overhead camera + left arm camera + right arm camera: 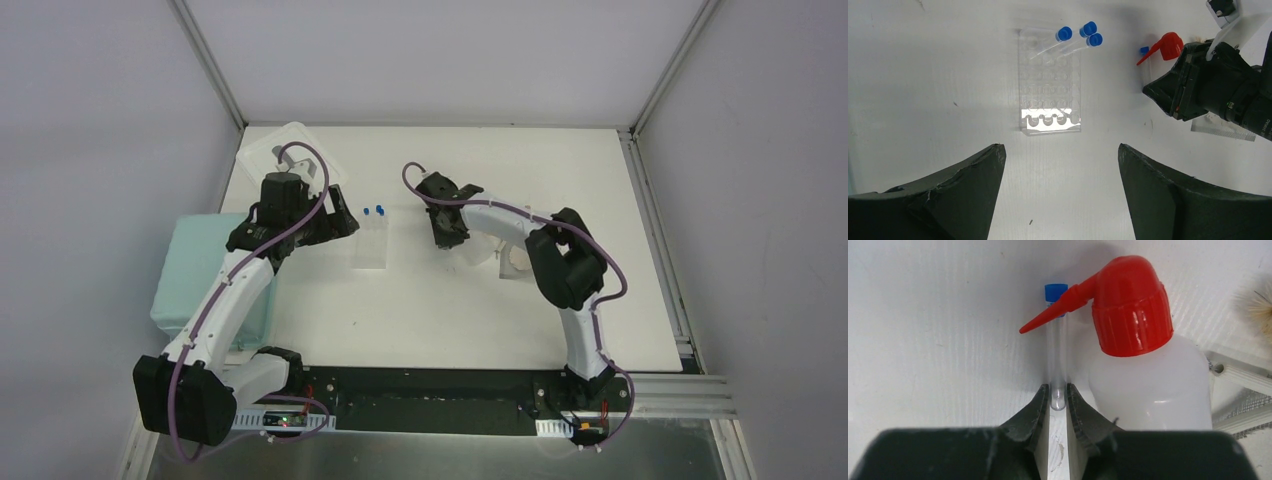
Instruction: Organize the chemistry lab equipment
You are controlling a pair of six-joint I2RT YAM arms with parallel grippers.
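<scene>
The tube rack (1049,82) is positioned on the white table (450,310), between the two arms. Three blue-capped tubes (1079,36) are seated in the wells at the rack's far end, all leaning toward the right. The rest of the rack is seen as clear plastic, with a bright reflection across its near row.

The left gripper (1059,150) is held above the table on the left side of the rack. Its jaws are spread wide and nothing is gripped between them.

The right gripper (1058,407) is clenched on a single tube (1056,355). The tube's rounded bottom end is pinched between the two fingertips (1040,405). The tube is laid along the table surface, with its blue cap pointing away from the gripper. No liquid can be made out inside it.

The squeeze bottle (1153,390) is located just beside the single tube, on the tube's right in the right wrist view. In that view its red spout crosses the tube just below the cap. The bottle body is translucent white, and its fill level cannot be determined.

A tuft of pale bristles (1258,302) is visible beyond the bottle.

A teal bin (190,275) is placed at the table's left edge, partly under the left arm. Its contents cannot be determined.
</scene>
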